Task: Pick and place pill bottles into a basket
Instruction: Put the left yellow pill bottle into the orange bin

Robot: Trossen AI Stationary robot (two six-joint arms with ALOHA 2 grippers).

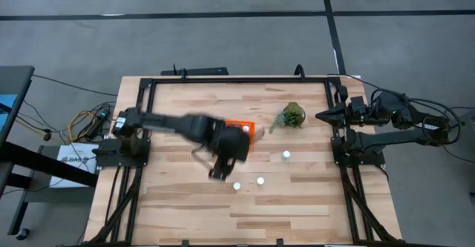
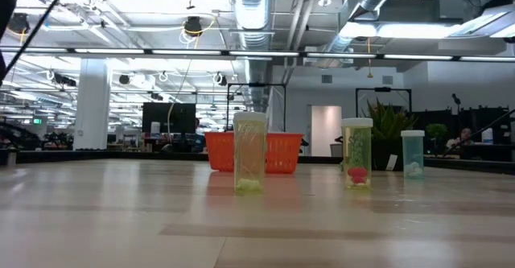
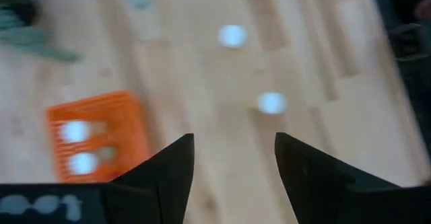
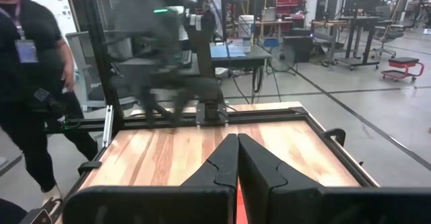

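left gripper (image 1: 217,174): fingers spread, nothing held, beside the basket (image 1: 239,126)
right gripper (image 4: 237,158): fingers pressed together, parked at the table edge
pill bottles (image 1: 261,180): three left on the table

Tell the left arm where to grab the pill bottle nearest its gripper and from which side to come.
Probably best to grip the nearest pill bottle across its round body just under the cap, coming straight down. It stands upright and apart from the next bottle, so the open jaws of the left gripper have room on both sides. Its tall, narrow shape would likely tip under a sideways push.
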